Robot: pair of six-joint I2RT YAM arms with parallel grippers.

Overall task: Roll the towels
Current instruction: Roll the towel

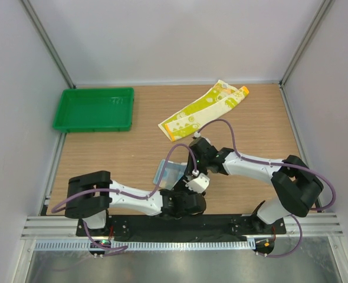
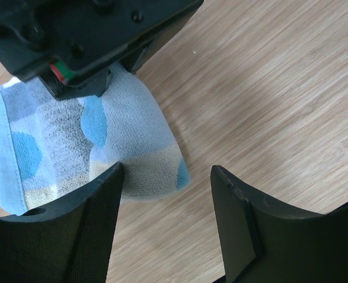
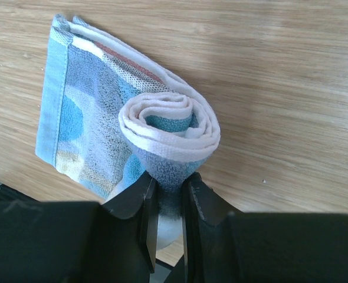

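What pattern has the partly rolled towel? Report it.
The towel shows light blue, white and grey blocks with blue spots; clearest in the right wrist view.

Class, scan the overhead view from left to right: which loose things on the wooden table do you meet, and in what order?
In order: green plastic tray → light blue and white patterned towel → long yellow-green and white printed towel.

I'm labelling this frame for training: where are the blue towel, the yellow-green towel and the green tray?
blue towel (image 3: pixel 165 127), right wrist view, on its rolled end
yellow-green towel (image 1: pixel 200 111), top view, middle of its length
green tray (image 1: pixel 94 109), top view, its bare floor
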